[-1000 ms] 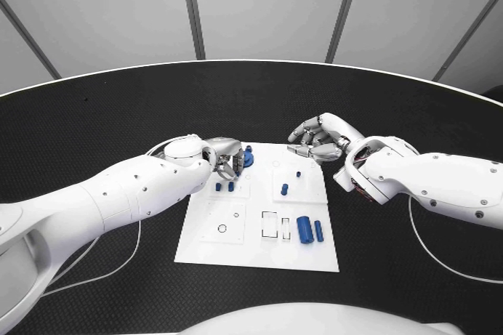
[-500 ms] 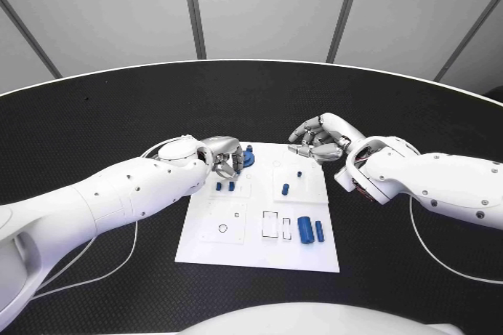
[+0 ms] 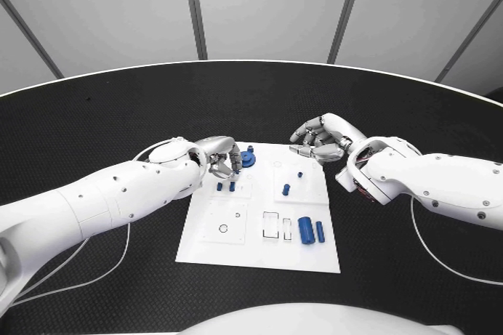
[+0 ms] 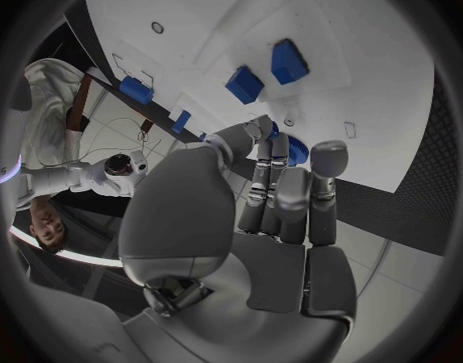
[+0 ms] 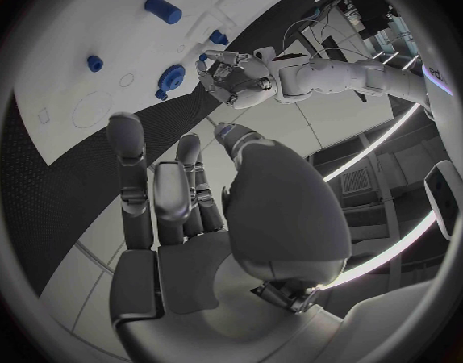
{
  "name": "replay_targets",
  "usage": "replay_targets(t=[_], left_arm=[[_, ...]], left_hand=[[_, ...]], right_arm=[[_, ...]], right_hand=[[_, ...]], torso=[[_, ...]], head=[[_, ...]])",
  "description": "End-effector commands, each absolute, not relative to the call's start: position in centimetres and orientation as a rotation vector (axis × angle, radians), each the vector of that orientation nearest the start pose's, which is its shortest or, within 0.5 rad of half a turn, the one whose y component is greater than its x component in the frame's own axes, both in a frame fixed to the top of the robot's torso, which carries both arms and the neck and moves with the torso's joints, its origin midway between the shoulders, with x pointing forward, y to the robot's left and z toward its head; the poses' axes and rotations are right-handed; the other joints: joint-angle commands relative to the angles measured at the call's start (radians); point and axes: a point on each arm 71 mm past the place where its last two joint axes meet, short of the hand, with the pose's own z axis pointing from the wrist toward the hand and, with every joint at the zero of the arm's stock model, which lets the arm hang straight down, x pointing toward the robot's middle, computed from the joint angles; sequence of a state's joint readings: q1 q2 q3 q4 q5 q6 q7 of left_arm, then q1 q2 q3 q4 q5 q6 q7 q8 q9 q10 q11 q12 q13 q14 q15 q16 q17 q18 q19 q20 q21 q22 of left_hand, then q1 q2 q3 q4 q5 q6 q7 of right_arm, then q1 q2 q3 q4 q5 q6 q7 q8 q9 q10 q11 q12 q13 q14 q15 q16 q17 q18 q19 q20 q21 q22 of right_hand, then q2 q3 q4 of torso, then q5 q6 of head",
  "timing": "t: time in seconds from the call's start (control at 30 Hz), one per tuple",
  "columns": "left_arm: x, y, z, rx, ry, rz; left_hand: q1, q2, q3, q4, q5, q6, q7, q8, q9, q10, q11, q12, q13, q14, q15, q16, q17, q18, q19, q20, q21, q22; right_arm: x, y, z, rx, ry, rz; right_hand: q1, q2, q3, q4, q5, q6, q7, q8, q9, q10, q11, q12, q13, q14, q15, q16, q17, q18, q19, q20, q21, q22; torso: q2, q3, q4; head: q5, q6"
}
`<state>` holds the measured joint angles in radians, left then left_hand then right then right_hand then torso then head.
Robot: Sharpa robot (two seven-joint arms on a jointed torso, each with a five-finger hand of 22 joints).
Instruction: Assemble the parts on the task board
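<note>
Blue gear (image 3: 246, 158) just beside left hand (image 3: 221, 158), fingers closed on a small blue part.

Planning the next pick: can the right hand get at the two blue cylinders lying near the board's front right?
Probably yes. The right hand holds nothing and hovers off the task board's far right corner. The blue cylinders lie on that side, nothing above or beside them; the left hand is across the board.

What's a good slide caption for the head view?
Left hand beside a round blue part at the task board's far edge; right hand hovers empty.
</note>
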<state>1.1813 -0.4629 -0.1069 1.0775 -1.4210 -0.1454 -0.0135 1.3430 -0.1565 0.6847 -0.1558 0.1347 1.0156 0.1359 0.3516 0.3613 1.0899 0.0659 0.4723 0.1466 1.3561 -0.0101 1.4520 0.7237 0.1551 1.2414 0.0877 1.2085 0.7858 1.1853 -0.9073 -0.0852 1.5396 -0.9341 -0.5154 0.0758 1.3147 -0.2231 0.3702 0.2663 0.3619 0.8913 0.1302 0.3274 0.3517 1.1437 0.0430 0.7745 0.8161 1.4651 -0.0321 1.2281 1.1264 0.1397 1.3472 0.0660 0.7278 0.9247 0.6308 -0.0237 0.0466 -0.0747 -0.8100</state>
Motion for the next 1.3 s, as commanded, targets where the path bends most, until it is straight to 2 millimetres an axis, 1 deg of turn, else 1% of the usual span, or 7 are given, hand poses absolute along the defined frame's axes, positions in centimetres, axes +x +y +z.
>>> replay_targets(t=[0.03, 0.33, 0.57, 1.3], left_arm=[[53.4, 12.7, -24.8, 0.254, 1.868, -0.660], [53.4, 13.9, -24.7, 0.215, 1.871, -0.671], [53.5, 14.4, -24.8, 0.187, 1.882, -0.674], [53.7, 14.9, -24.9, 0.168, 1.897, -0.675]], left_hand=[[-0.003, -0.006, 0.006, 0.001, 0.005, 0.005, 0.001, -0.006, 0.000, 0.005, 0.001, -0.009, -0.001, 0.008, 0.002, -0.002, 0.007, -0.009, 0.009, 0.000, 0.006, 0.001], [-0.005, -0.007, 0.005, 0.001, 0.005, 0.006, 0.001, -0.008, 0.000, 0.006, 0.002, -0.012, -0.001, 0.009, 0.002, -0.001, 0.010, -0.008, 0.008, -0.001, 0.005, 0.000], [-0.006, -0.008, 0.005, 0.001, 0.004, 0.005, 0.002, -0.008, 0.000, 0.006, 0.002, -0.014, -0.001, 0.010, 0.002, -0.001, 0.011, -0.008, 0.008, -0.002, 0.005, -0.001], [-0.007, -0.008, 0.005, 0.002, 0.004, 0.005, 0.002, -0.010, 0.000, 0.006, 0.002, -0.016, -0.002, 0.010, 0.003, -0.001, 0.012, -0.008, 0.008, -0.003, 0.005, -0.001]], right_arm=[[47.7, -23.5, -19.6, 0.353, 1.590, 0.896], [47.7, -23.6, -19.6, 0.353, 1.590, 0.894], [47.7, -23.6, -19.6, 0.353, 1.590, 0.895], [47.7, -23.6, -19.6, 0.353, 1.590, 0.895]], right_hand=[[-0.003, -0.006, 0.007, 0.000, 0.005, 0.007, -0.001, 0.008, 0.001, 0.008, -0.002, 0.009, 0.002, 0.004, -0.003, -0.007, 0.001, 0.012, 0.005, 0.000, -0.002, 0.000], [-0.003, -0.006, 0.007, 0.000, 0.005, 0.007, -0.001, 0.008, 0.001, 0.008, -0.002, 0.009, 0.002, 0.004, -0.003, -0.007, 0.001, 0.012, 0.005, 0.000, -0.002, 0.000], [-0.003, -0.006, 0.007, 0.000, 0.005, 0.007, -0.001, 0.008, 0.001, 0.008, -0.002, 0.009, 0.002, 0.004, -0.003, -0.007, 0.001, 0.012, 0.005, 0.000, -0.002, 0.000], [-0.003, -0.006, 0.007, 0.000, 0.005, 0.007, -0.001, 0.008, 0.001, 0.008, -0.002, 0.009, 0.002, 0.004, -0.003, -0.007, 0.001, 0.012, 0.005, 0.000, -0.002, 0.000]], torso=[[0.000, 0.0006, -0.0006], [0.001, 0.0008, -0.0001], [0.002, -0.0002, -0.0010], [0.002, 0.0010, -0.0008]], head=[[0.002, 0.001], [0.003, 0.003], [0.005, 0.004], [0.005, 0.005]])
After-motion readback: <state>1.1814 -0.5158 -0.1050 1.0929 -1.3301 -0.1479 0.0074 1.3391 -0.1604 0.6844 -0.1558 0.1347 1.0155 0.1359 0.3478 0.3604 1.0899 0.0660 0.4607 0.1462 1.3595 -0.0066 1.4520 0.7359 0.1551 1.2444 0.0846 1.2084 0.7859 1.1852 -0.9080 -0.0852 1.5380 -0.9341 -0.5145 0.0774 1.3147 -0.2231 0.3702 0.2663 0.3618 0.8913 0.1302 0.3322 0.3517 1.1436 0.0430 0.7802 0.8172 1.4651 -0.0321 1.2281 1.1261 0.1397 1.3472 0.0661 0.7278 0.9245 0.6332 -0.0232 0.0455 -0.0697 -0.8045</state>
